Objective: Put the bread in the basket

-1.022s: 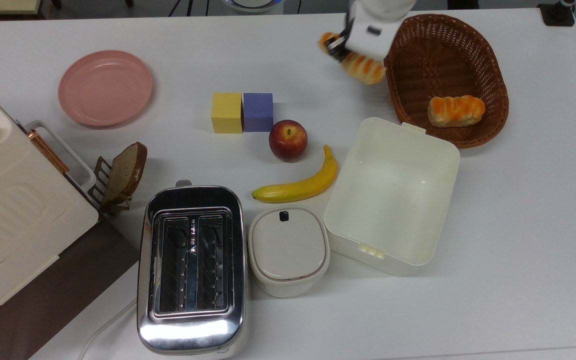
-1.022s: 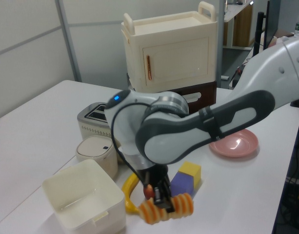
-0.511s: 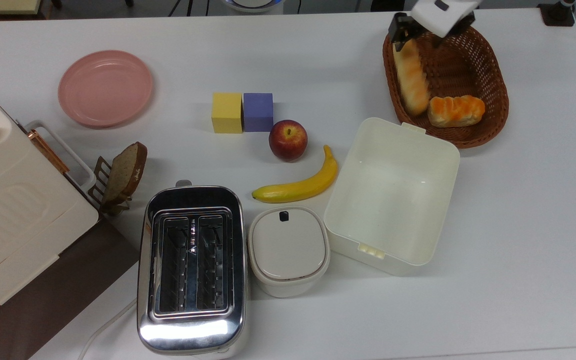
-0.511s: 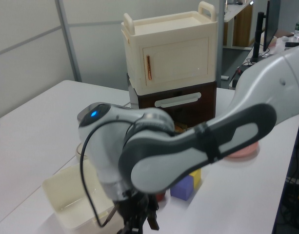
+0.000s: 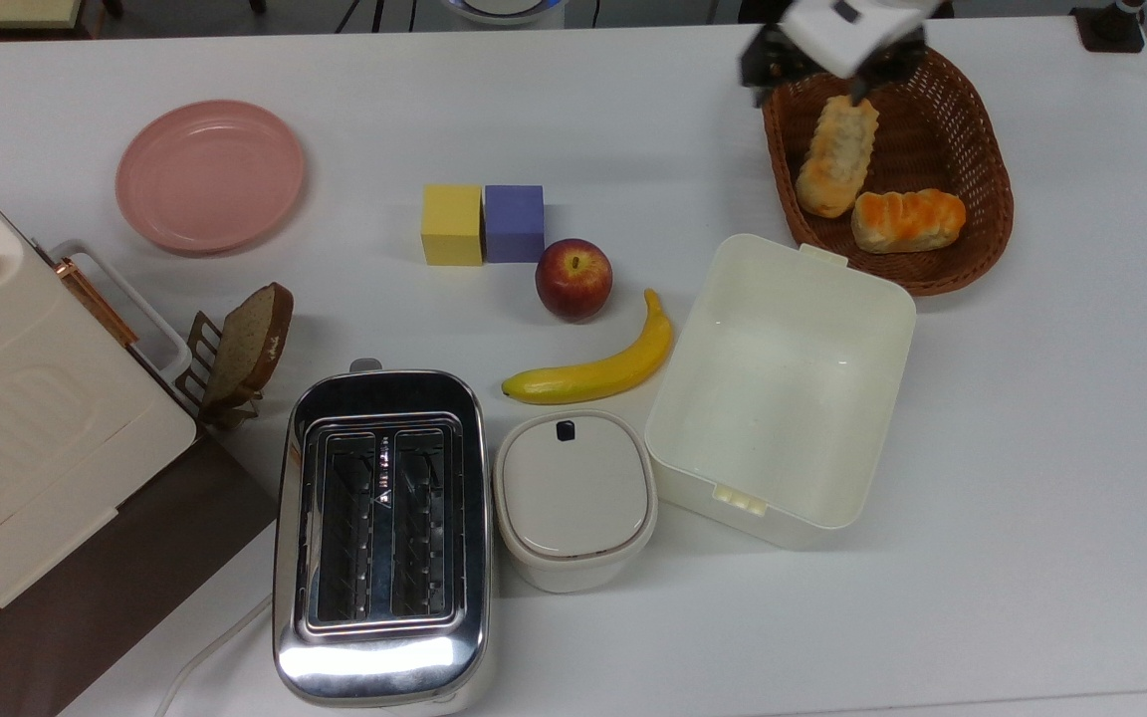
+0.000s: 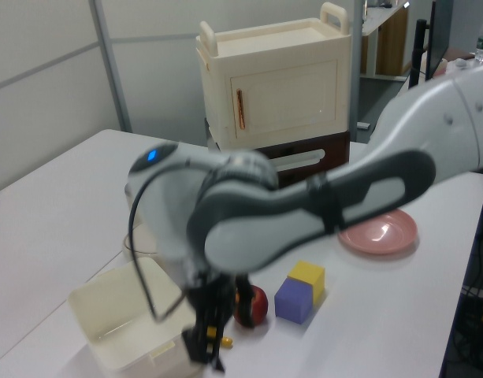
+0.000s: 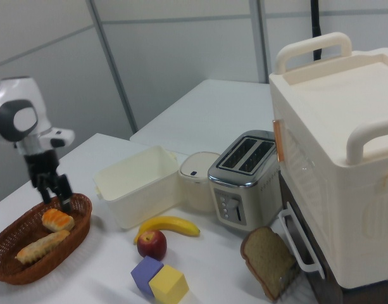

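Observation:
The long bread (image 5: 837, 154) lies inside the reddish-brown wicker basket (image 5: 994, 149), pale golden side up, its far end pointing toward the gripper. In the right view the bread (image 7: 40, 247) rests along the basket (image 7: 86, 210) floor. A shorter orange-topped bun (image 5: 908, 220) lies beside it. My gripper (image 5: 822, 72) hangs open above the basket's far rim, apart from the bread, with nothing between its fingers (image 7: 64, 187). In the left view the basket is out of frame below and the gripper (image 6: 206, 350) points down near the bottom edge.
A white open box (image 5: 783, 388) stands just in front of the basket. A banana (image 5: 593, 368), an apple (image 5: 573, 279), a yellow block (image 5: 452, 223) and a purple block (image 5: 514, 222) lie mid-table. A toaster (image 5: 381, 538), a lidded pot (image 5: 574, 498) and a pink plate (image 5: 209, 173) lie further toward the top view's left.
The gripper carried the bread from the top view's left of the basket over its rim and let go. The bread now lies free in the basket, and the open gripper has risen.

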Controlling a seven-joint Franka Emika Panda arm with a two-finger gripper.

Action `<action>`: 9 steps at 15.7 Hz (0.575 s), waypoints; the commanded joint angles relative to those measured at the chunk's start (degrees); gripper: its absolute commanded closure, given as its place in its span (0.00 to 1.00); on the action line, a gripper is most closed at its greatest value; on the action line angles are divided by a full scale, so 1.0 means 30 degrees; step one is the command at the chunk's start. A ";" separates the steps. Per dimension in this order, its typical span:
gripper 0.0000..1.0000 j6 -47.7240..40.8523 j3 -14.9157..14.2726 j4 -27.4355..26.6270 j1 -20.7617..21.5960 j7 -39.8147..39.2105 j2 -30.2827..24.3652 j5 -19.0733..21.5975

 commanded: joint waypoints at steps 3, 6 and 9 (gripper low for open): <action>0.00 -0.2064 0.2528 -0.0319 -0.6978 -0.1510 -0.2856 -0.2043; 0.00 -0.2359 0.2590 -0.0260 -0.9327 -0.2976 -0.3471 -0.2194; 0.00 -0.2126 0.2445 -0.0231 -1.0943 -0.3706 -0.3591 -0.1931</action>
